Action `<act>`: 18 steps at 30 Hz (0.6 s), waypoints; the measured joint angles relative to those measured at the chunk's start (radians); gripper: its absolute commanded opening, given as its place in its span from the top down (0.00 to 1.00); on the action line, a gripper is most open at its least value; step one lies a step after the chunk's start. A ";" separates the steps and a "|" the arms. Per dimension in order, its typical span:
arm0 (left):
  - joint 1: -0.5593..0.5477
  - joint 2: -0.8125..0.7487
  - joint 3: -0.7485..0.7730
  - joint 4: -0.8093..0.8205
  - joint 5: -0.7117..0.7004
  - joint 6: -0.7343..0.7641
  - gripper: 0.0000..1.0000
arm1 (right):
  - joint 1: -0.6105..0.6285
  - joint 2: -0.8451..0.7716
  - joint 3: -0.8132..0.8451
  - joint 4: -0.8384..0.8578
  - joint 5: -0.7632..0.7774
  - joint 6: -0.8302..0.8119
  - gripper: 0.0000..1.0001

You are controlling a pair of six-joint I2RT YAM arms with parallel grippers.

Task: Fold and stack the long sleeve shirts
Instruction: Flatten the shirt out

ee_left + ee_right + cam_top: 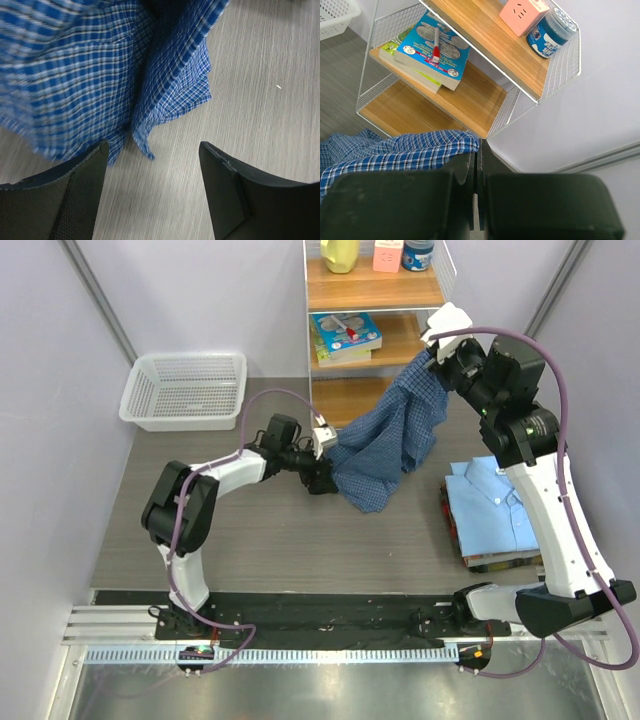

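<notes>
Right wrist: shelf [470, 102] holds books [432, 47], box [522, 14], jar [551, 34]; checked shirt [395, 150] pinched

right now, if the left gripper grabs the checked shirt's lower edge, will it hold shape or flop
Probably floppy: the checked shirt hangs in loose folds from the shut right gripper. Likely light, since one pinch lifts most of it. The thin hem may slide or bunch when the open left gripper closes on it.

The checked shirt [385, 445] is dark blue with fine white checks. The folded shirt [497, 505] is plain light blue. The basket [185, 390] is white mesh. The counter [270, 535] is grey wood grain. The shelf [372, 288] is light brown wood. The left claw [152, 150] is black.
</notes>
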 measured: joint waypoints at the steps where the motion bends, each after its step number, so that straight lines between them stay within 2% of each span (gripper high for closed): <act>1: -0.005 0.016 0.004 0.008 0.002 0.002 0.28 | 0.000 0.002 0.004 -0.001 0.002 0.000 0.99; 6: -0.041 0.082 0.023 0.058 0.007 0.000 0.28 | 0.000 0.011 0.021 -0.006 0.011 0.000 0.99; 8: -0.050 0.114 0.047 0.084 0.005 -0.008 0.32 | 0.000 0.012 0.021 -0.011 0.014 0.000 0.99; 11: -0.059 0.173 0.091 0.123 0.002 -0.032 0.59 | 0.000 0.012 0.021 -0.018 0.018 0.000 0.99; 12: -0.060 0.190 0.103 0.131 -0.002 -0.039 0.78 | 0.000 0.012 0.021 -0.021 0.019 0.000 0.99; 14: -0.060 0.206 0.117 0.138 -0.003 -0.067 0.94 | 0.000 0.012 0.021 -0.021 0.027 -0.002 0.99; 15: -0.060 0.206 0.117 0.139 -0.003 -0.080 1.00 | 0.000 0.012 0.021 -0.021 0.033 -0.004 0.99; 18: -0.050 0.171 0.117 0.087 -0.006 -0.095 1.00 | 0.000 0.012 0.021 -0.021 0.061 -0.013 0.99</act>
